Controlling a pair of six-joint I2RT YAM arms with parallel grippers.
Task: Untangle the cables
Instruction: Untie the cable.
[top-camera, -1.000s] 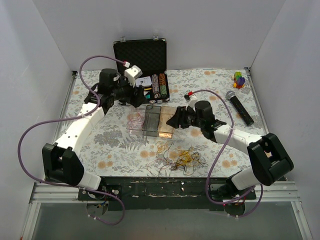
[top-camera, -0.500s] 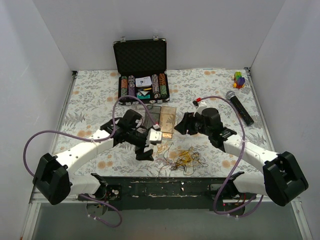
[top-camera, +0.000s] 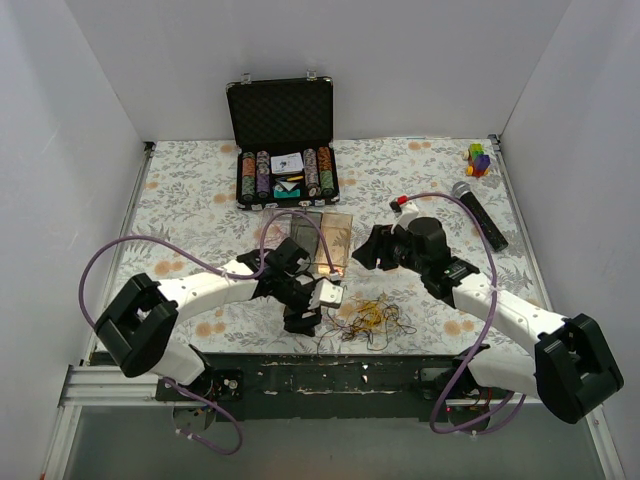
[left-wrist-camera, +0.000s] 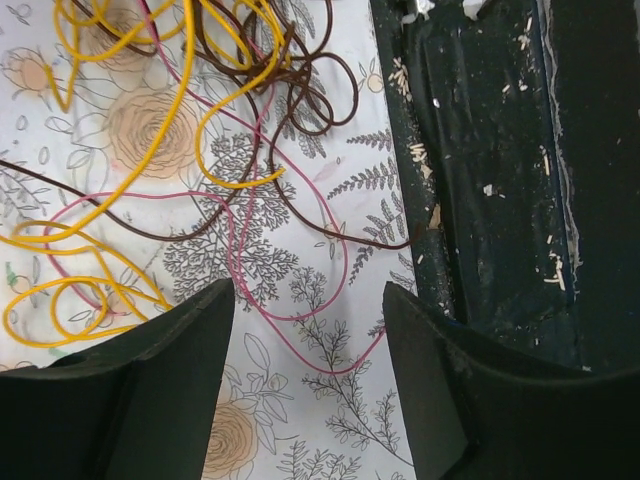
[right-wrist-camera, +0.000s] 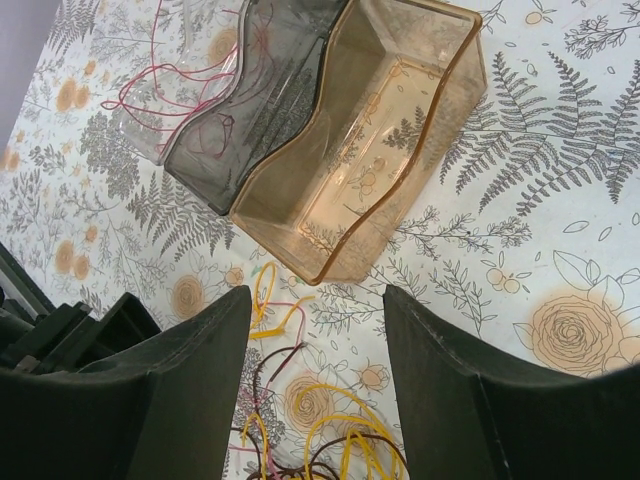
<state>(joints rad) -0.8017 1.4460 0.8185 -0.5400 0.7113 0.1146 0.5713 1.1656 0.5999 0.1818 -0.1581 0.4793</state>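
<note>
A tangle of thin yellow, brown and pink cables (top-camera: 365, 318) lies on the floral cloth near the table's front edge. In the left wrist view the cables (left-wrist-camera: 200, 160) spread above the jaws, a pink loop (left-wrist-camera: 300, 310) reaching between them. My left gripper (top-camera: 302, 322) is open and empty, low over the cloth just left of the tangle. My right gripper (top-camera: 368, 250) is open and empty, above the cloth behind the tangle. The right wrist view shows yellow and brown strands (right-wrist-camera: 320, 420) between its jaws.
Three clear trays (top-camera: 325, 243), amber (right-wrist-camera: 400, 150), grey (right-wrist-camera: 270, 110) and clear one holding pink wire (right-wrist-camera: 170, 85), sit behind the tangle. An open black case of poker chips (top-camera: 285, 175) stands at the back. A microphone (top-camera: 478, 212) and toy blocks (top-camera: 479, 159) lie right. The dark table edge (left-wrist-camera: 500, 180) is close.
My left arm has swung from the back by the case down to the front, beside the tangle. My right gripper has shifted slightly right and stayed open.
</note>
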